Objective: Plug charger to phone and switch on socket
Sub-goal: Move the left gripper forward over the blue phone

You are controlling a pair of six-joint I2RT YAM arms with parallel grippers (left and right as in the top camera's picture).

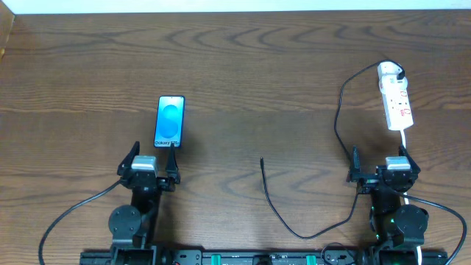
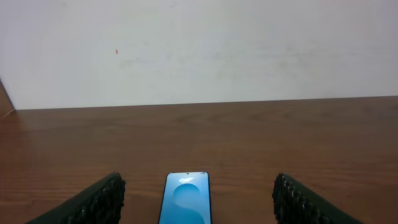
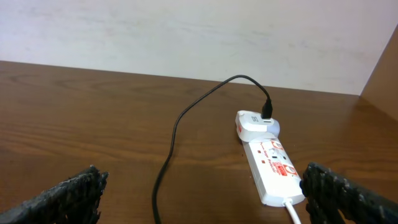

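The phone (image 1: 170, 121) lies flat on the wooden table with its blue screen up, just beyond my left gripper (image 1: 153, 154), which is open and empty. From the left wrist, the phone (image 2: 186, 199) shows between the two black fingers (image 2: 99, 202). The white socket (image 1: 395, 103) lies at the right, ahead of my open, empty right gripper (image 1: 379, 158). The charger cable (image 1: 309, 234) runs from a white adapter (image 3: 255, 122) plugged into the socket (image 3: 273, 165), loops left and down, and ends with its free tip (image 1: 262, 160) on bare table between the arms.
The socket's white cord (image 3: 292, 211) trails back toward the right arm's base. The charger cable (image 3: 174, 137) crosses the table left of the socket, within the right gripper's span. A pale wall (image 2: 199, 50) stands behind the table's far edge.
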